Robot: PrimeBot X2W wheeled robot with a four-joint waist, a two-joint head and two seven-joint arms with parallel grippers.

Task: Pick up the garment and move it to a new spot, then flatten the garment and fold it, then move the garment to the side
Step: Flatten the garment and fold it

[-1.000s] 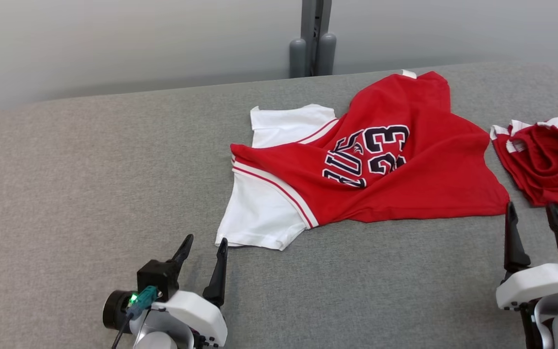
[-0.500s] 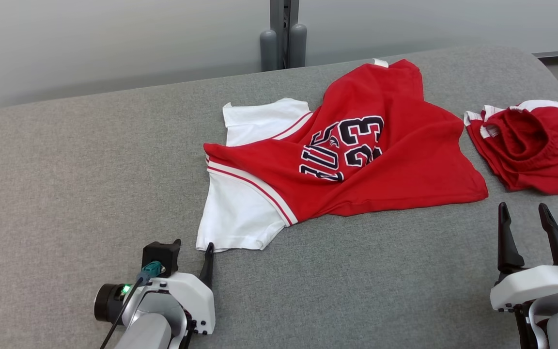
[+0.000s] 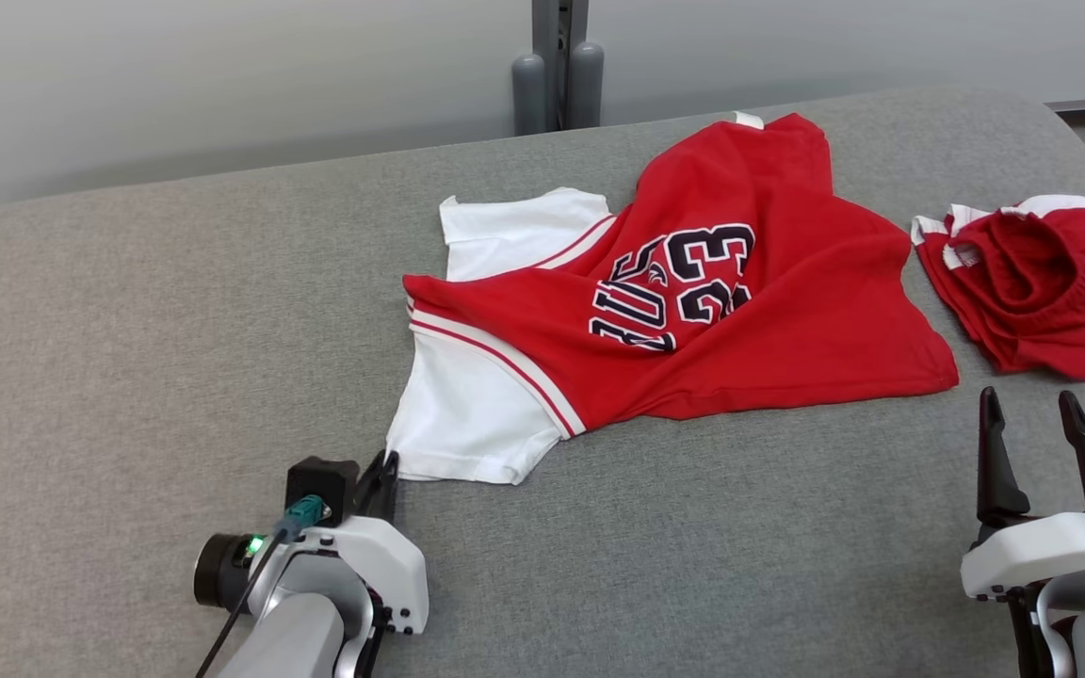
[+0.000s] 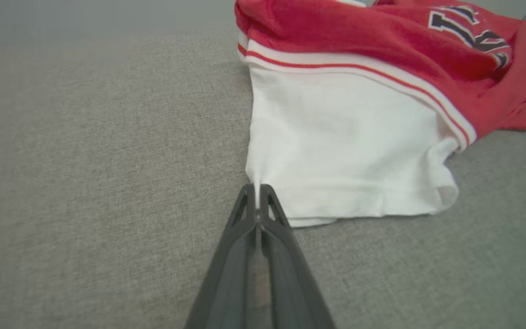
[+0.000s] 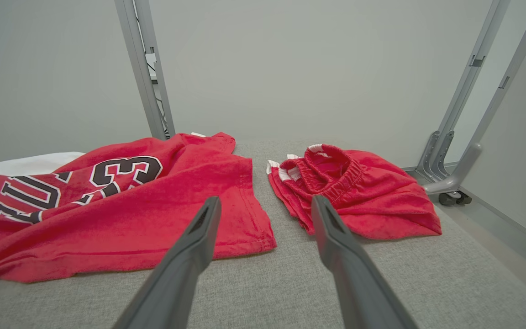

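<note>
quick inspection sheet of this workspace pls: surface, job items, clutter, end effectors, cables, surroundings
surface: grey fabric-covered table, no stains or debris seen
job's things: red and white jersey lies rumpled and unfolded, number side up
clutter: red shorts bunched to the right of the jersey, apart from it
end effectors: left end effector shut on the corner of the jersey's white sleeve; right end effector open, touching nothing
cables: dark cable with a green plug on the left wrist, off the cloth
surroundings: plain grey wall; metal post behind the table; frame legs at the right
</note>
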